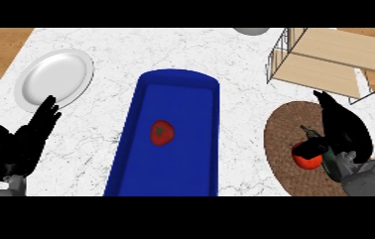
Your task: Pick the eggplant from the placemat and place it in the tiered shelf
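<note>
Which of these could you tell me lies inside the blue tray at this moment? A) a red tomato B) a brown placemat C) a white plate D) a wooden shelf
A: a red tomato sits within the blue tray, while the white plate, the wooden shelf and the brown placemat all lie outside it on the counter.

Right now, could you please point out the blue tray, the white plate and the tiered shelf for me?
blue tray (187,82): head view, on its far rim.
white plate (55,77): head view, on its bare centre.
tiered shelf (326,72): head view, on its lower wooden board.
</note>
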Controlling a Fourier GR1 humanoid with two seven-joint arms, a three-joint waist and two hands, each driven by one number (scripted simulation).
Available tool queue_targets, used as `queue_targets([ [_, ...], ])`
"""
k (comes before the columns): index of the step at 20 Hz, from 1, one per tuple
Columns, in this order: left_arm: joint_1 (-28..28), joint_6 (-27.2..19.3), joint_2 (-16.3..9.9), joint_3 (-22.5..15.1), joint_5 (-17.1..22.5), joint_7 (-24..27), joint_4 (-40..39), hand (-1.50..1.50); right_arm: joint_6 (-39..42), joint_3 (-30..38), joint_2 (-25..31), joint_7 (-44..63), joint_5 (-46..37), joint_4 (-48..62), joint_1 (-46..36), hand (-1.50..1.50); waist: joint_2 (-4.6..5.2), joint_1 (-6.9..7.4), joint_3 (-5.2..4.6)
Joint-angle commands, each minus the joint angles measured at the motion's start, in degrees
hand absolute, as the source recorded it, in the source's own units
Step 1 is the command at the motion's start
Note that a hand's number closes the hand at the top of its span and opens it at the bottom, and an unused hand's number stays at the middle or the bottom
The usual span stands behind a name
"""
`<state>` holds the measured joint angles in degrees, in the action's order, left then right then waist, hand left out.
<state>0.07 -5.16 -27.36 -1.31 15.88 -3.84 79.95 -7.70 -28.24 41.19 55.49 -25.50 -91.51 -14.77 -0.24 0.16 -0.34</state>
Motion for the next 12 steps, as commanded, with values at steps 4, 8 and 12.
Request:
queue_targets([
  [4, -0.95, 0.03, 0.49, 0.06, -0.84, 0.56, -1.13, 0.00, 24.46, -5.03, 3.00, 11.50, 8.33, -0.63, -4.97, -1.50, 0.40, 0.78, 0.12],
  [8, -0.35, -0.44, 2.44, 0.15, -1.27, 2.33, -2.05, 0.00, 30.88, -4.59, 5.32, 12.78, 11.53, -1.95, -6.68, -1.50, 0.26, 0.11, 0.20],
  [12, -1.03, -0.30, 3.52, -0.83, -2.06, 1.16, -1.75, 0.00, 32.11, -5.36, 2.99, 12.68, 10.85, 3.74, -9.91, -1.50, 0.39, 0.58, 0.27],
])
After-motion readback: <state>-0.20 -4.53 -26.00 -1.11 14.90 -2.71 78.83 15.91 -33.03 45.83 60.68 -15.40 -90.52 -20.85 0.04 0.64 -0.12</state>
